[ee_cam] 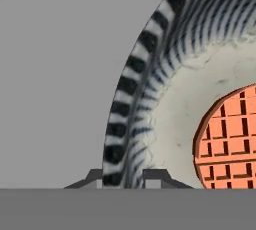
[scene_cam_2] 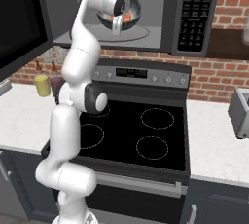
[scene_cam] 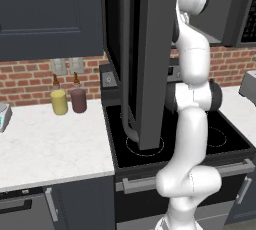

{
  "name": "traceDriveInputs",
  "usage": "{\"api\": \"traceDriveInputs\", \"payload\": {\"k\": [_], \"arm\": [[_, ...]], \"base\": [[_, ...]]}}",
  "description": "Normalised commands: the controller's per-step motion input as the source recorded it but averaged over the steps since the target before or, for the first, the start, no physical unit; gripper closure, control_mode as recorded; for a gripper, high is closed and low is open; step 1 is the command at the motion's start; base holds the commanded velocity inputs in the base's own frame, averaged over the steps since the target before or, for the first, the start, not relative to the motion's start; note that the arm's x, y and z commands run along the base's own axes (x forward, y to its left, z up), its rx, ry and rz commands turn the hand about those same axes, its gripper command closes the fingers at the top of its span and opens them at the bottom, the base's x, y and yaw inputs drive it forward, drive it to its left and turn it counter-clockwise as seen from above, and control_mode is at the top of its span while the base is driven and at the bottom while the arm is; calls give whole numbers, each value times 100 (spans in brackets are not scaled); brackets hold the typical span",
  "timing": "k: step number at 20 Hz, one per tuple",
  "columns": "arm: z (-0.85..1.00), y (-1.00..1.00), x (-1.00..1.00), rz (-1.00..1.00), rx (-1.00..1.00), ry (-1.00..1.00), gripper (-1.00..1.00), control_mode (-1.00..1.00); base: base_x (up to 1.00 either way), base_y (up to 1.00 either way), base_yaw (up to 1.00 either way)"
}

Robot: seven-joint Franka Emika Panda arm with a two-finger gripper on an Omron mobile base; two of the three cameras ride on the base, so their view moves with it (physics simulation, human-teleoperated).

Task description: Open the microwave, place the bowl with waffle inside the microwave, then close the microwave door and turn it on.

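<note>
You see the microwave with its door swung wide, so the opening step is done. The bowl is inside the cavity, over the glass turntable, with the waffle in it. The pincer is clamped on the bowl's rim, one finger outside the ribbed wall and one inside. Whether the bowl already rests on the turntable or hangs just above it is hard to judge at this size. What is left: letting go, drawing the arm out, shutting the door and pressing the control panel.

The right base view looks straight into the cavity. The left base view has the door edge-on with its tubular handle, hiding the cavity, and shows two jars on the tabletop at nine o'clock of the stove. The hand view gives the rim grip, with the waffle at four o'clock.
</note>
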Motion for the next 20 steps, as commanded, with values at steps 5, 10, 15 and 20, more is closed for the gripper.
{"api": "traceDriveInputs", "payload": {"k": [5, 10, 15, 20], "arm": [[-1, 0, -18, 0, 0, 1, 100, -100], [-25, 0, -6, 0, 0, 2, 100, -100], [-45, 0, 0, 0, 5, -10, 100, -100], [-34, 0, 0, 0, 4, -20, 100, -100]], "base": [[0, 0, 0], [0, 0, 0], [0, 0, 0], [0, 0, 0]]}}
